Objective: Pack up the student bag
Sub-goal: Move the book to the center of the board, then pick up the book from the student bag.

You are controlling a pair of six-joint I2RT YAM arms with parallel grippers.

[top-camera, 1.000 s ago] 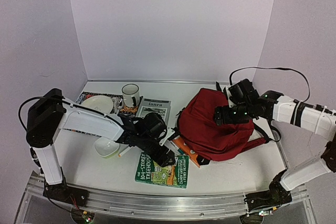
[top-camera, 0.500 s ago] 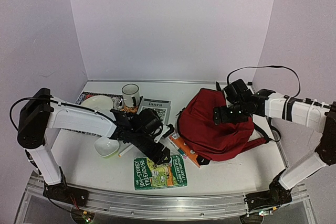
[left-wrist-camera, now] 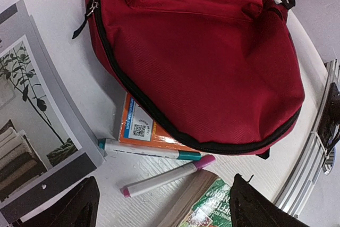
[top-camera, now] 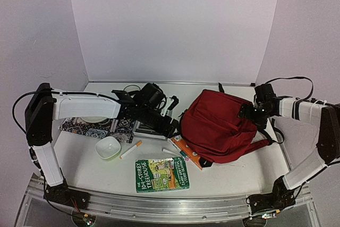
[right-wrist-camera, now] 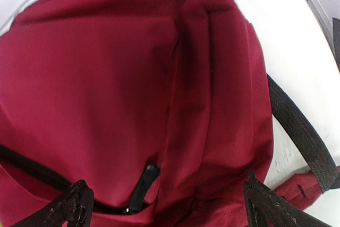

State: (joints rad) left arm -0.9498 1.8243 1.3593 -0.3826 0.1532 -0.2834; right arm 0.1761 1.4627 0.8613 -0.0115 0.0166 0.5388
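The left tool (left-wrist-camera: 164, 208) and right tool (right-wrist-camera: 170, 206) were both released and empty, and the soft bag (top-camera: 218, 128) could slide if one pulled its zipper (left-wrist-camera: 139, 98).

"Storey Treehouse" on green book (top-camera: 162, 175)

student bag (top-camera: 218, 131): dark red woven cloth, matt, fine grain
straps (right-wrist-camera: 300, 131): black ribbed webbing
magazine (left-wrist-camera: 32, 131): smooth paper, slight sheen
green book (top-camera: 162, 175): glossy card cover
teal-capped marker (left-wrist-camera: 143, 150), pink-capped marker (left-wrist-camera: 164, 176): smooth plastic
bowl (top-camera: 108, 147): glossy white
table (top-camera: 79, 168): white, matt
front rail (top-camera: 159, 206): bare metal
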